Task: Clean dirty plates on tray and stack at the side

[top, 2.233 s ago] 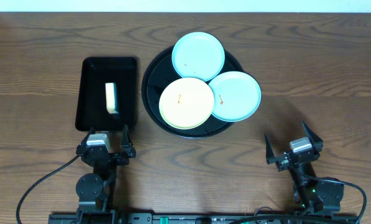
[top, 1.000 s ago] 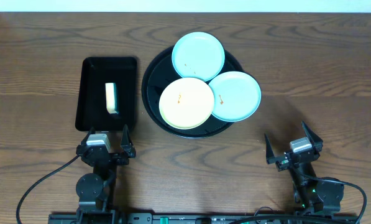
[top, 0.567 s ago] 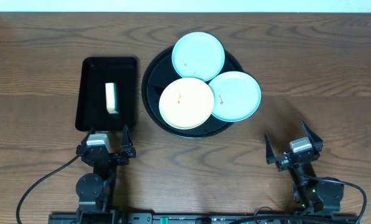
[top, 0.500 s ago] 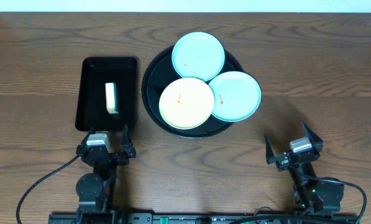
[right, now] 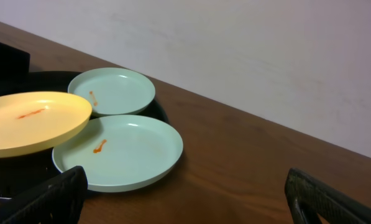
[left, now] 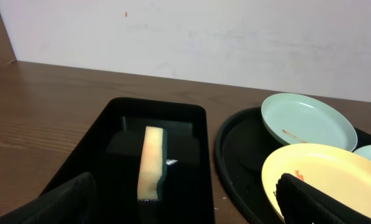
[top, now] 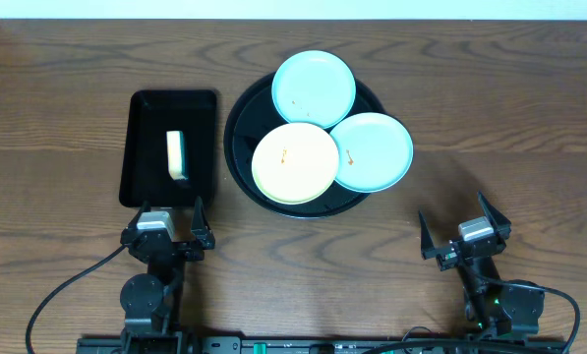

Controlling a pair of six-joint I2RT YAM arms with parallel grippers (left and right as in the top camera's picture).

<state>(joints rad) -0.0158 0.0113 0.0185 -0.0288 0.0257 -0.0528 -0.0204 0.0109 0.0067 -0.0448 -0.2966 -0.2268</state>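
Observation:
Three plates lie on the round black tray (top: 242,108): a light blue plate (top: 314,87) at the back, a pale yellow plate (top: 294,162) at the front, and a second light blue plate (top: 372,150) on the right, overhanging the rim. Each has a small orange smear. My left gripper (top: 167,224) is open and empty near the front edge, below the rectangular tray. My right gripper (top: 460,224) is open and empty at the front right. The left wrist view shows the yellow plate (left: 322,174); the right wrist view shows the nearer blue plate (right: 120,152).
A smaller rectangular black tray (top: 146,118) at the left holds a yellow sponge (top: 177,155) standing on edge, also in the left wrist view (left: 151,162). Bare wooden table lies to the right of the round tray and along the front.

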